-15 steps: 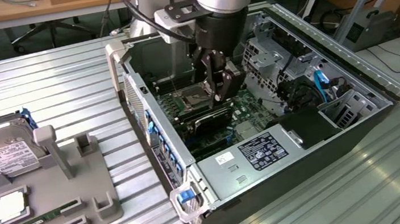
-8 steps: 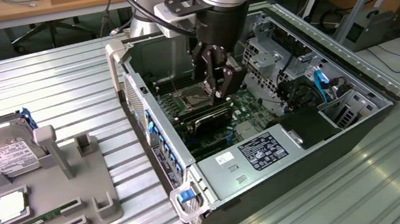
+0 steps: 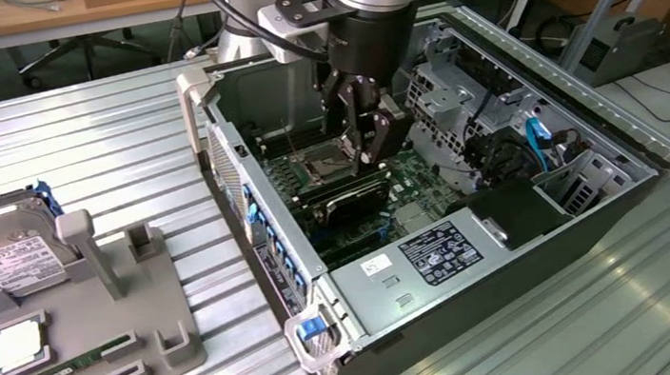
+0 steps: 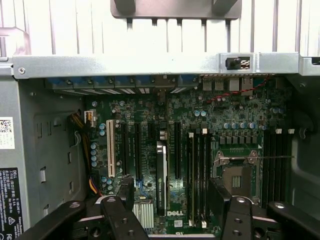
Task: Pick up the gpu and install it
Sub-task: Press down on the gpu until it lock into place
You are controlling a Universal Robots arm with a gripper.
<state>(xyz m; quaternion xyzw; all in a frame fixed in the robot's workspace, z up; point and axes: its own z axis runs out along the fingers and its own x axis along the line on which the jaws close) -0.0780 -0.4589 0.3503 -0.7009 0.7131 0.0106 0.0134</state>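
- gripper (image 3: 369, 130) is down inside the open computer case (image 3: 584, 133), just above the motherboard (image 4: 200, 130); jaws spread wide and holding nothing.
- gpu (image 4: 161, 175): in the wrist view a thin dark card stands on edge in an expansion slot of the motherboard, between the spread jaws and beside the white slot (image 4: 110, 149). It looks like the gpu, already in the slot.
- Whether it is fully seated I cannot tell.
- Progress, as a judgement: pick-up and insertion look done, jaws free of the card, so the task is near its end.
- On the table, well apart from the case: parts tray (image 3: 165, 309) with hard drive (image 3: 5, 255), square silver CPU chip and green memory stick (image 3: 63, 367); its other holders stand unfilled.
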